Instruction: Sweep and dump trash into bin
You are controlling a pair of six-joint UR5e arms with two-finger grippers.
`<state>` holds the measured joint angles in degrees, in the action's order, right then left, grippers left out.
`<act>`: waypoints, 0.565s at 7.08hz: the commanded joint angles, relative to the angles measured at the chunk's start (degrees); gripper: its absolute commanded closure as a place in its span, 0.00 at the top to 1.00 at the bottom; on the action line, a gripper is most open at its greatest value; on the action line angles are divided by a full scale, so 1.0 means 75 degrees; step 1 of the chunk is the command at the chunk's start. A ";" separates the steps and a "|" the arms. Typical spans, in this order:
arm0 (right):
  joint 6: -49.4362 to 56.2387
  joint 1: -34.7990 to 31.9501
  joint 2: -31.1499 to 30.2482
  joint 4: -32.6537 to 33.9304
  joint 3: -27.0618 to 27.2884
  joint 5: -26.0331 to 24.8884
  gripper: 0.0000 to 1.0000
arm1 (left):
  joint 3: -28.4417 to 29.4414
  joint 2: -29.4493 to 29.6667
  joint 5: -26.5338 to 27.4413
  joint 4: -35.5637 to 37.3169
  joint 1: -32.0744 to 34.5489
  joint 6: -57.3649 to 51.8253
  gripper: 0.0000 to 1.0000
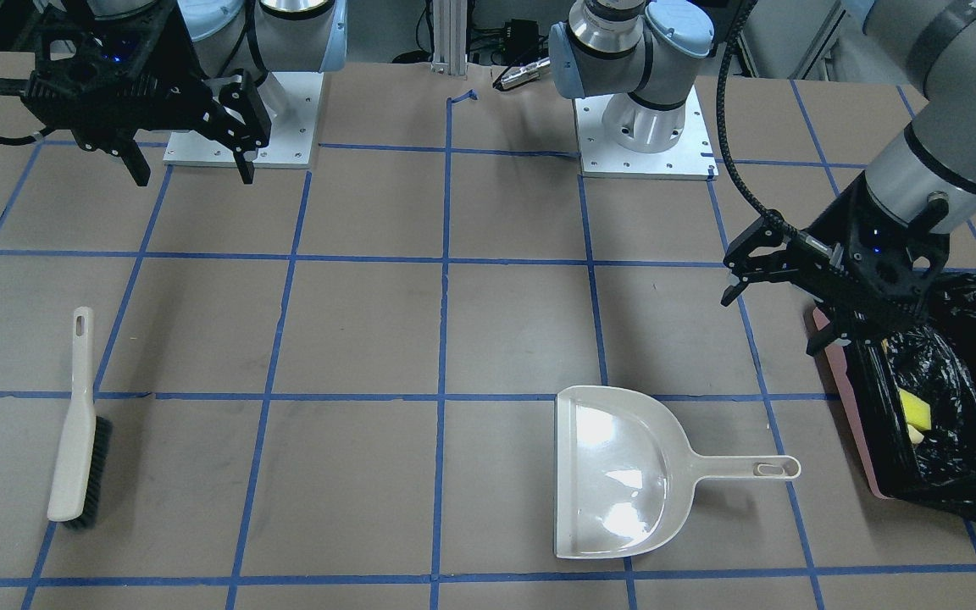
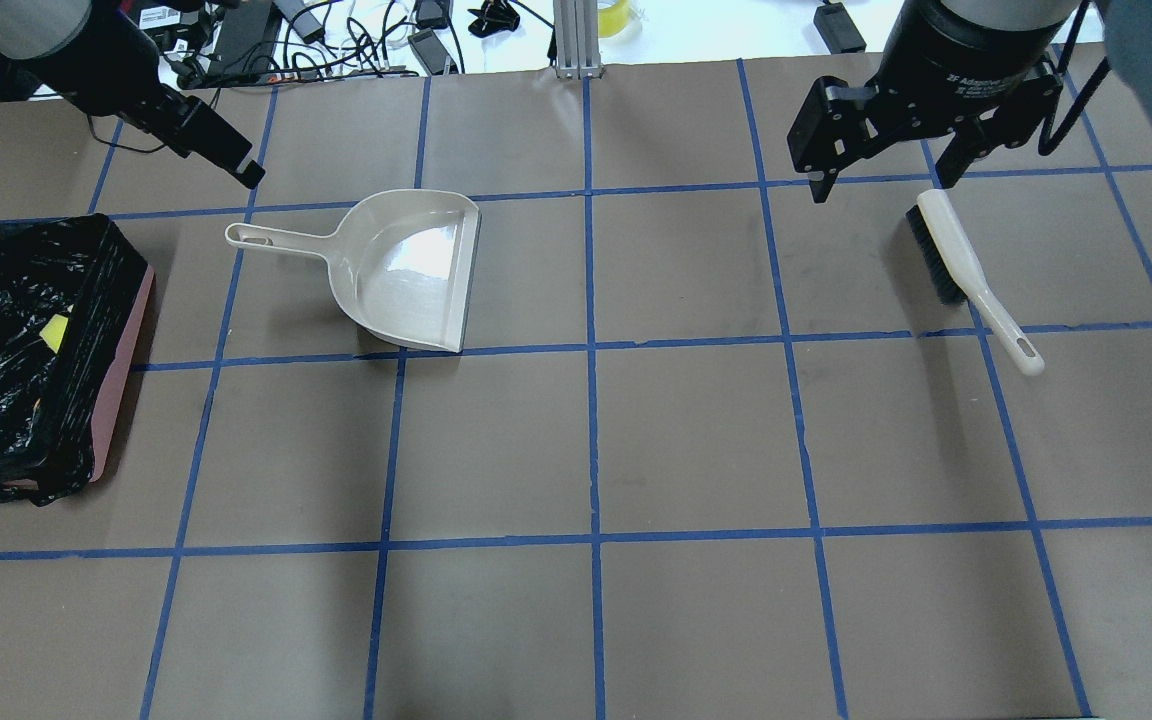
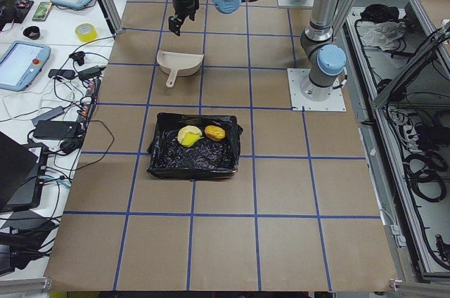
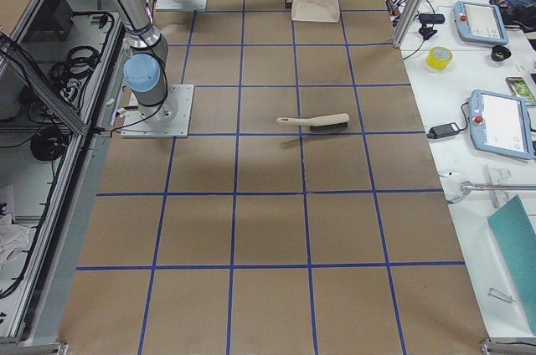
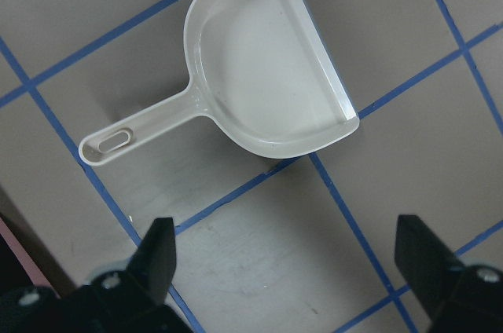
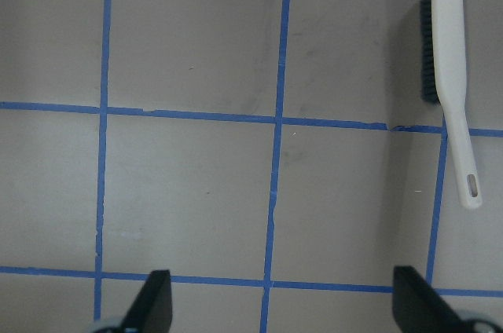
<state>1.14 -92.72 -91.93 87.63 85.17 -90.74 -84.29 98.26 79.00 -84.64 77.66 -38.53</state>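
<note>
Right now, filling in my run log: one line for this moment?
trash in bin | dustpan empty, on table | brush on table | left gripper open, empty | right gripper open, empty

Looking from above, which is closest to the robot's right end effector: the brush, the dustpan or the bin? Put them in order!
Starting from the right end effector:
1. Brush, right beside it on the view's right side.
2. Dustpan, across the table, left of the middle.
3. Bin, at the far left edge.
</note>
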 commanded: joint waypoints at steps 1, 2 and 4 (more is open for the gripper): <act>0.0000 0.0000 0.0000 0.0000 0.0000 -0.0007 1.00 | -0.0210 -0.0315 0.0014 -0.0117 0.0016 0.1884 1.00; 0.0012 0.0000 0.0000 0.0000 -0.0011 -0.0030 1.00 | -0.0257 -0.0421 0.0165 -0.0117 0.0051 0.2565 1.00; 0.0000 0.0000 0.0000 0.0000 -0.0012 -0.0042 1.00 | -0.0433 -0.0586 0.0330 -0.0187 0.0074 0.3119 1.00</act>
<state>1.20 -92.72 -91.97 87.63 85.09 -90.97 -86.81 94.59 80.95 -85.82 78.14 -18.32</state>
